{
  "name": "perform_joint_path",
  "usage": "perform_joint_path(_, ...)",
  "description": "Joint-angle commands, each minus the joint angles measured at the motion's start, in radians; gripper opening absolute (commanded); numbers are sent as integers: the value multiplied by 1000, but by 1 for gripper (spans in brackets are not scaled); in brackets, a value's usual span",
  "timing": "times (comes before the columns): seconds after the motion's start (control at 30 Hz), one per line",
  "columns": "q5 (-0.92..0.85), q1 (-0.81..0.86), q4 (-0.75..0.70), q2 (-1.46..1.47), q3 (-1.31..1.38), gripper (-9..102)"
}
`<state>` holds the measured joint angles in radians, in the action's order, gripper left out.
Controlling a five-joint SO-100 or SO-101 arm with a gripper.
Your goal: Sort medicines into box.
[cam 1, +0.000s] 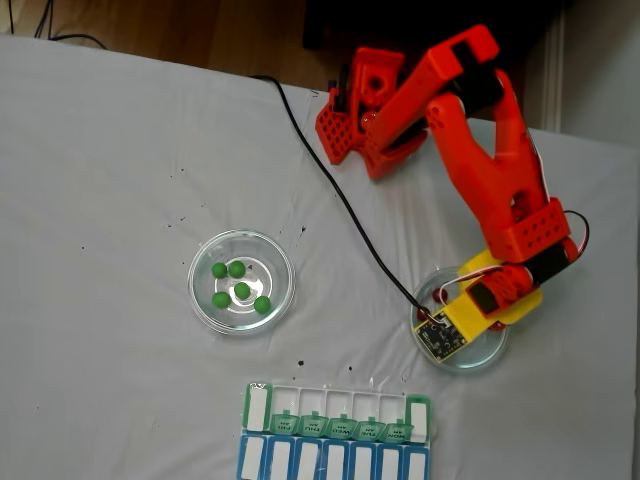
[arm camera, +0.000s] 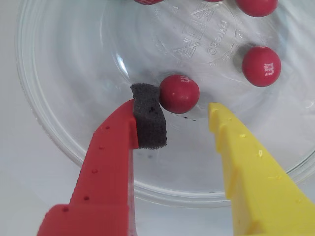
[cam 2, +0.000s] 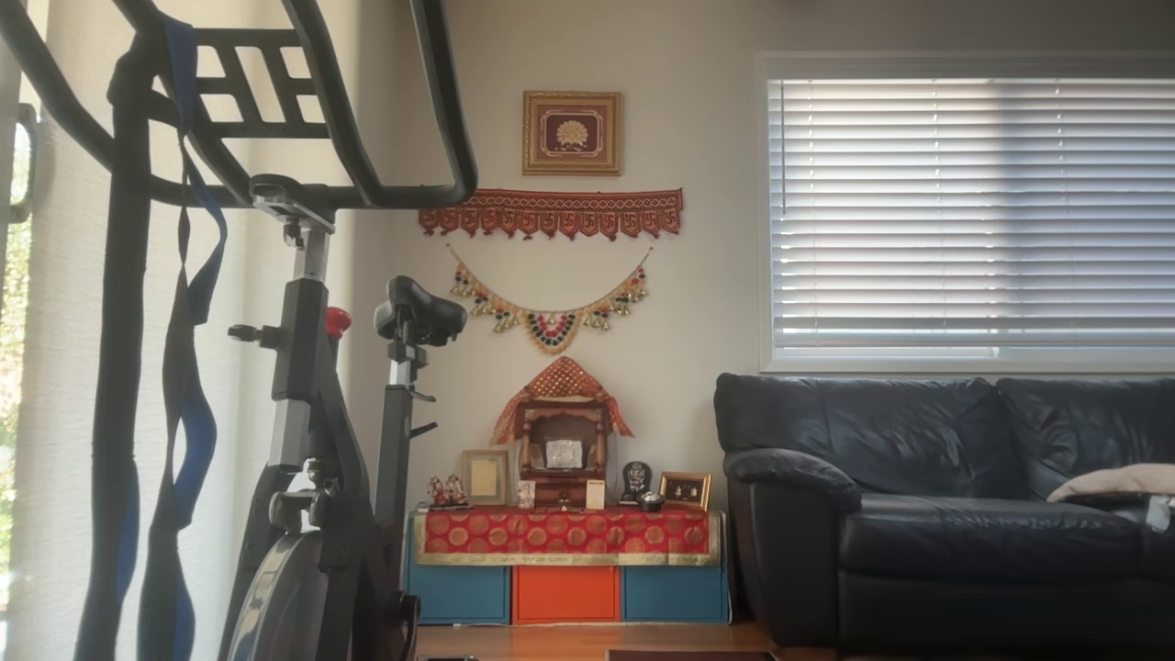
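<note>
Wrist view shows the hand (arm camera: 184, 115) spread wide inside a clear glass dish (arm camera: 59, 142), gripping nothing. A red ball (arm camera: 179, 93) lies just beyond its tips, touching the dark foam pad (arm camera: 150, 123) on the red finger (arm camera: 106, 167); the yellow finger (arm camera: 246, 167) stands apart from it.

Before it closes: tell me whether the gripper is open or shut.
Open. In the wrist view the gripper shows a clear gap between its fingers, nearest red ball ungrasped.

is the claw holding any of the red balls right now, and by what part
Nothing is held. The claw is open inside the glass dish, and the nearest red ball lies just beyond its foam pad, ungripped.
</note>
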<state>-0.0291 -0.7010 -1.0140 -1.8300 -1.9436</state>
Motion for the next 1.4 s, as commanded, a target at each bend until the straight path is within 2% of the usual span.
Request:
perform_joint_path(0.0, 9, -20, -6, -74, 14, 18)
perform_joint_path(1.37, -14, -25, -2, -9, -5, 13)
